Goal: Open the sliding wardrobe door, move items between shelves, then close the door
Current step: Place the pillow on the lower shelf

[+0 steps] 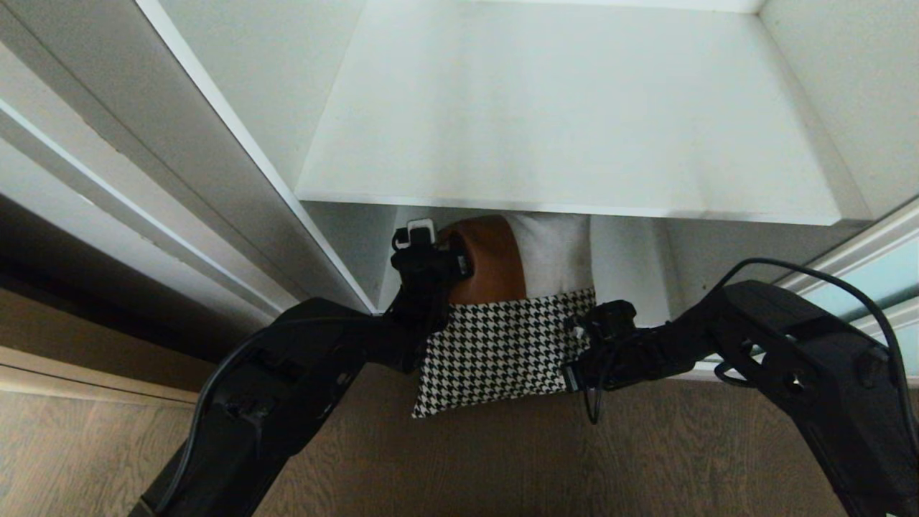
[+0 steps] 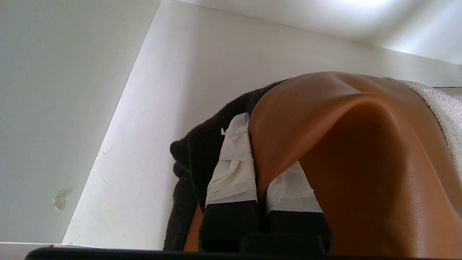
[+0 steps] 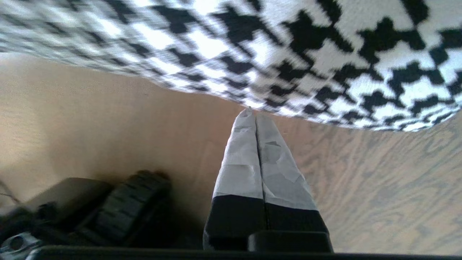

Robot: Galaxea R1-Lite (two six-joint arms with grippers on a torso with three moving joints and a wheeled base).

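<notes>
White shelf (image 1: 574,108) above, cushion (image 1: 502,345) half out.
Left gripper (image 2: 261,173) pinches leather corner; right gripper (image 3: 257,119) closed, empty, should support underneath.

The cushion (image 1: 502,345) is patchwork: a smooth, glossy brown leather-like patch (image 2: 361,162), a woven black-and-white houndstooth cloth patch (image 3: 325,54), a coarse pale grey weave, and a fuzzy black underside (image 2: 202,151). The shelf (image 1: 560,115) is matt, smooth white laminate. The floor (image 1: 502,467) shows grained wood. Both pincers' fingers (image 3: 260,159) are matt black, wrapped in wrinkled white tape.
</notes>
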